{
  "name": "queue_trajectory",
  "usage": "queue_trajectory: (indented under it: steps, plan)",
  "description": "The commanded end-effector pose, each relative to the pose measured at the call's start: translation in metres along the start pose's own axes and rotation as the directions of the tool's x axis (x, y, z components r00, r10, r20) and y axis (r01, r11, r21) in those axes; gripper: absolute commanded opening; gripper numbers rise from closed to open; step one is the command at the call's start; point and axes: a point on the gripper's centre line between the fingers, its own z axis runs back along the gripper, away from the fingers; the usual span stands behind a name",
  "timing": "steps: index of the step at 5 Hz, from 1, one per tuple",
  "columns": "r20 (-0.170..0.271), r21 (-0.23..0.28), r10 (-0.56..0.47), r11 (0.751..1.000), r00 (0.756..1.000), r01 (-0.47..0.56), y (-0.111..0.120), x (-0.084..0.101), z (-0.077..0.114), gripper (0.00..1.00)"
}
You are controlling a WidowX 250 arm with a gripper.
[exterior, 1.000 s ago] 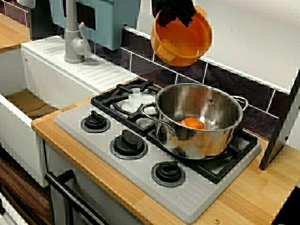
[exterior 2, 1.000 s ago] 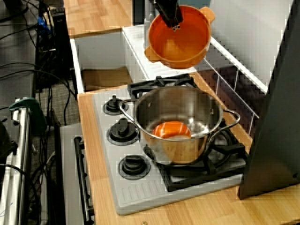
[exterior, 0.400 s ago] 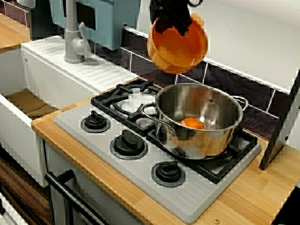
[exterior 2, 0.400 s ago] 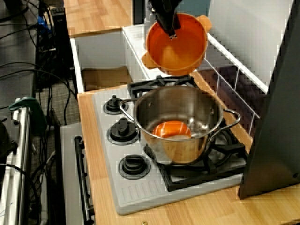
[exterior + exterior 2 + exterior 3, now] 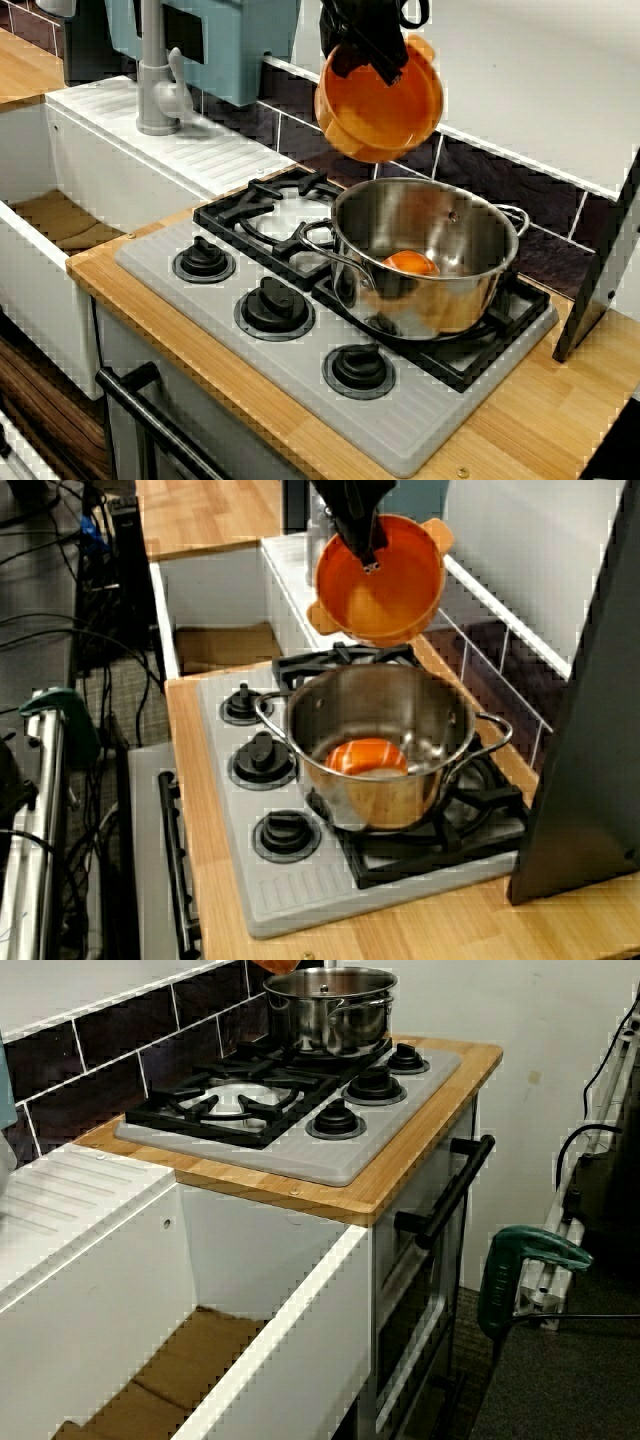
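In the view from the front of the stove, my black gripper [image 5: 372, 48] is shut on the rim of an orange two-handled bowl [image 5: 388, 108]. It holds the bowl tilted in the air, above the back left edge of a steel pot [image 5: 432, 292]. The pot stands on the right burner, with an orange round object [image 5: 410, 263] lying inside it. The high view from the stove's end shows the gripper [image 5: 364, 538], the bowl [image 5: 385, 585] with its inside facing the camera, the pot [image 5: 385, 802] and the object [image 5: 368, 757]. The low view from the sink side shows the pot [image 5: 325, 1012] and a sliver of the bowl [image 5: 277, 965].
The grey stove top [image 5: 300, 385] has three black knobs [image 5: 273, 305] along its front and a bare left burner grate [image 5: 262, 215]. A white sink [image 5: 60, 200] with a grey faucet [image 5: 155, 70] lies to the left. A dark panel [image 5: 590, 730] leans at the right, and the tiled wall [image 5: 470, 165] is behind.
Over the second, the bowl came down slightly toward the pot with the gripper. In the last half second it barely moved.
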Motion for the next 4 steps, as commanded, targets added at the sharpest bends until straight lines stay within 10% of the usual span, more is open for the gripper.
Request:
queue_trajectory:
  steps: [1, 4]
  plan:
    - [0.032, -0.022, 0.048, 0.999, 0.998, -0.047, 0.015, 0.004, 0.016, 0.00]
    - [-0.073, -0.136, 0.162, 0.976, 0.984, -0.171, 0.055, 0.010, 0.006, 0.00]
